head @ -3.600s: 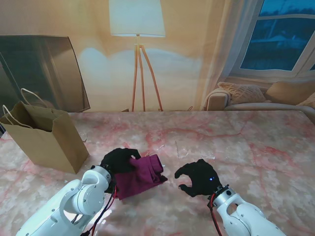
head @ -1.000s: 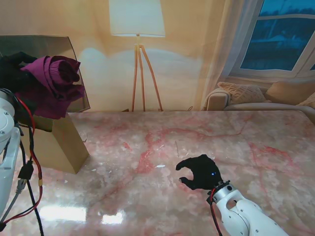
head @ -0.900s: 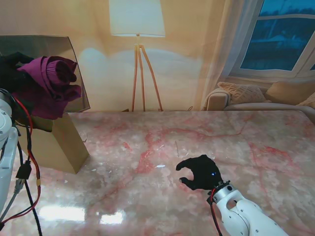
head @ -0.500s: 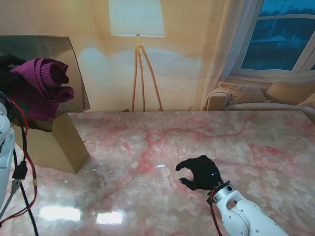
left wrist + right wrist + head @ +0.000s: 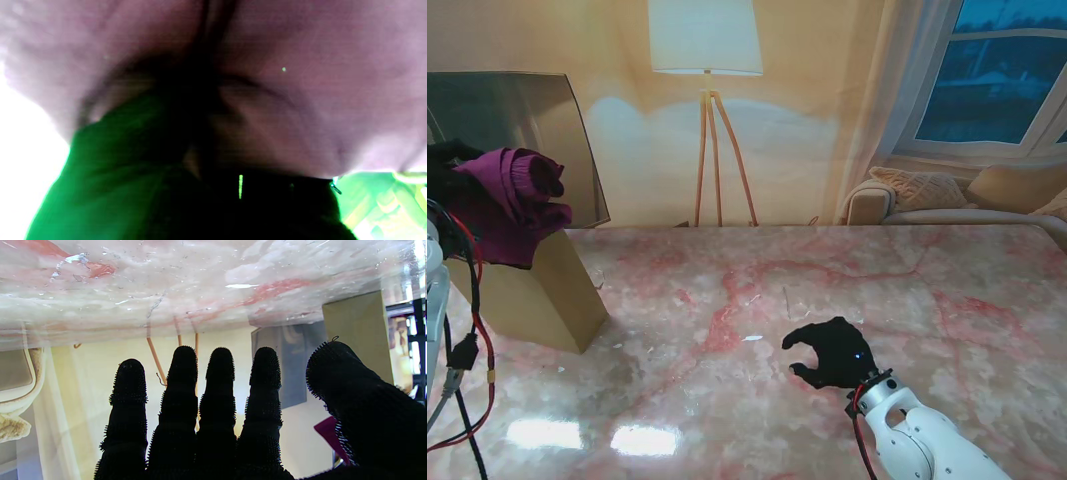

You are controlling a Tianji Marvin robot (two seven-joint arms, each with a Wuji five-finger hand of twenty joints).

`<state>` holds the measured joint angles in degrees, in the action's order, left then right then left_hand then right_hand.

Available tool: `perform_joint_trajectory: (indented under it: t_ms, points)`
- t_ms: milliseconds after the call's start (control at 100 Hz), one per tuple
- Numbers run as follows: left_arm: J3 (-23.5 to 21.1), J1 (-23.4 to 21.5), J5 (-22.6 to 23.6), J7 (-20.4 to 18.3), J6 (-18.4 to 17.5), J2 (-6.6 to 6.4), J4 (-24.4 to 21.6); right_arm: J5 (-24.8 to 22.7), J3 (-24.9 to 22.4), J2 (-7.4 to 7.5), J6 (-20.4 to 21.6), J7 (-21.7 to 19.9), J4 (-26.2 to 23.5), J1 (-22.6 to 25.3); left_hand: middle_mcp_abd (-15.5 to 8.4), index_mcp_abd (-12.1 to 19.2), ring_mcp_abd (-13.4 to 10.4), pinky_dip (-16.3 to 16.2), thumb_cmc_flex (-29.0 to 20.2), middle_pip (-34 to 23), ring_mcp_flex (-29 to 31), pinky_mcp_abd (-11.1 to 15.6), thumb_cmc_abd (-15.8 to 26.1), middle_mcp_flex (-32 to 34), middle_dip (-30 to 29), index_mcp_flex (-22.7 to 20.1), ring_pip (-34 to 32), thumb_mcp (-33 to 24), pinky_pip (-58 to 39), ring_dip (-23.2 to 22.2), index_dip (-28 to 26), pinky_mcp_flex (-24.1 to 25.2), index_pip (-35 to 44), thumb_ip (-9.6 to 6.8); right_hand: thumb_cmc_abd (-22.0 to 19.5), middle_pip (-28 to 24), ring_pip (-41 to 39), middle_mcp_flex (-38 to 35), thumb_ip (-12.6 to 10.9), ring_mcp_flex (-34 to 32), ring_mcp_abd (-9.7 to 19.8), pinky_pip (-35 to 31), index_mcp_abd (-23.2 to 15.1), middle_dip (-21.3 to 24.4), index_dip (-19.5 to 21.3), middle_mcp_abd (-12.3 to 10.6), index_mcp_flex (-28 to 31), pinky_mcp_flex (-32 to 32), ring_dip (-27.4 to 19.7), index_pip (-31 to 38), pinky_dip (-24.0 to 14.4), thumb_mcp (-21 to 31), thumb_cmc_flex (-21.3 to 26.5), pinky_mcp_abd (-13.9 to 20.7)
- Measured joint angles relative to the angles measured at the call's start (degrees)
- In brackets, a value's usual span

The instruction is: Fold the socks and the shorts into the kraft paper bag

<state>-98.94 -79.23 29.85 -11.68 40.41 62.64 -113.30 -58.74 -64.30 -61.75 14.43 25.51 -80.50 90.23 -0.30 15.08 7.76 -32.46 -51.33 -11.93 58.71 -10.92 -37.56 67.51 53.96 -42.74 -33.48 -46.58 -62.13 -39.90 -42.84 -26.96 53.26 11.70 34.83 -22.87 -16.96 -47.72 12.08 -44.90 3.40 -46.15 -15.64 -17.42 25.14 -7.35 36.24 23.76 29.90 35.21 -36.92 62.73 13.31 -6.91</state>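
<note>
Bunching shorts in L fingers

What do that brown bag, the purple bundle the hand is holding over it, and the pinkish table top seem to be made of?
The brown bag looks like matte kraft paper: stiff flat walls and sharp creases. The purple bundle in the left hand seems a soft knit or woven cloth, rolled and sagging in folds. The pink-veined table top looks like polished marble or an imitation, given its glossy reflections.
</note>
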Motion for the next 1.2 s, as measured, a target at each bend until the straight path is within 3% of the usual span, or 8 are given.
perform_joint_trajectory:
  t_ms: [190,420,650,700,790,910,1010,1200]
  points:
    - [-1.1,-1.3,3.0,-3.8,-0.5,-0.8,0.8,0.3,0.1,-0.03,0.1,-0.1,0.0,0.0,0.0,-1.1,0.0,0.0,0.0,0.1,0.0,0.0,0.0,0.1,-2.3,0.2,0.0,0.0,0.0,0.7,2.5,-0.3,0.0,0.0,0.0,0.0,0.0,0.0,0.0,0.0,0.0,0.0,0.0,0.0,0.0,0.0,0.0,0.0,0.0,0.0,0.0,0.0,0.0,0.0]
    - [-1.9,-2.7,7.6,-5.3,-3.1,-1.51,1.6,0.3,0.1,-0.06,0.3,-0.3,0.0,0.0,0.5,-2.4,0.0,0.0,0.0,0.5,0.0,0.0,0.1,1.7,-5.8,0.8,0.0,0.4,0.0,2.4,6.0,-0.7,0.4,0.0,0.0,0.0,0.0,0.0,0.0,0.0,0.0,0.0,0.0,0.0,0.0,0.0,0.0,0.0,0.0,0.0,0.0,0.0,0.0,0.0]
    - [-2.2,-2.8,7.6,-5.9,-5.2,-1.81,2.7,0.4,0.2,-0.06,0.3,-0.6,-0.1,0.1,0.5,-2.4,0.0,0.0,0.1,1.1,0.7,0.0,0.0,2.4,-8.2,1.4,0.0,0.4,0.0,3.3,6.7,-1.9,1.6,0.0,0.0,0.0,0.0,0.0,0.0,0.0,0.0,0.0,0.0,0.0,0.0,0.0,0.0,0.0,0.0,0.0,0.0,0.0,0.0,0.0]
    - [-2.2,-2.8,5.3,-4.7,-5.1,-1.79,2.8,0.4,0.2,-0.07,0.3,-0.7,-0.2,0.1,0.5,-2.4,0.0,0.0,0.1,1.1,0.7,0.0,0.0,2.4,-8.4,1.5,0.0,0.4,0.0,3.3,6.7,-2.0,1.7,0.0,0.0,0.0,0.0,0.0,0.0,0.0,0.0,0.0,0.0,0.0,0.0,0.0,0.0,0.0,0.0,0.0,0.0,0.0,0.0,0.0]
    - [-2.1,-2.6,-3.2,1.1,-2.9,-1.29,2.8,0.4,0.1,-0.07,0.3,-0.9,-0.4,0.2,0.5,-2.2,0.0,0.0,0.1,1.1,0.7,0.0,0.0,2.4,-8.4,1.6,0.0,0.4,0.0,3.3,5.8,-1.5,2.2,0.0,0.0,0.0,0.0,0.0,0.0,0.0,0.0,0.0,0.0,0.0,0.0,0.0,0.0,0.0,0.0,0.0,0.0,0.0,0.0,0.0]
    - [-2.1,-2.3,1.2,3.2,-4.0,0.14,2.8,0.4,0.1,-0.07,0.3,-0.9,-0.4,0.2,0.5,-1.7,-0.1,0.0,0.0,1.1,0.7,0.0,0.0,2.4,-8.0,2.2,0.0,0.4,0.0,3.1,3.3,-0.5,2.4,0.0,0.0,0.0,0.0,0.0,0.0,0.0,-0.1,0.0,0.0,0.0,0.0,0.0,0.0,0.0,0.0,0.0,0.0,0.0,0.0,0.0]
    - [-2.4,-2.0,-0.2,5.3,-5.6,0.89,2.8,0.4,0.1,-0.07,0.4,-0.9,-0.4,0.2,0.5,-0.8,-0.1,0.0,0.0,1.1,0.7,0.3,0.0,2.4,-7.7,2.2,0.3,0.4,0.4,2.6,1.4,0.1,2.4,0.0,0.0,0.0,0.0,0.0,0.0,0.0,-0.1,0.0,0.0,0.0,0.0,0.0,0.0,0.0,0.0,0.0,0.0,0.0,0.0,-0.1]
    - [-2.7,-1.7,-1.1,6.2,-8.0,1.03,2.9,0.8,0.4,-0.09,0.5,-0.7,-0.3,0.1,0.5,0.3,-0.1,0.0,0.0,1.1,0.7,1.4,0.0,2.3,-7.6,2.2,1.2,0.4,1.3,2.6,-0.2,0.7,2.4,0.0,0.0,0.0,0.0,0.0,0.0,0.0,-0.1,0.0,0.0,0.0,0.0,0.0,0.0,0.0,0.0,0.0,0.0,0.0,0.0,-0.1]
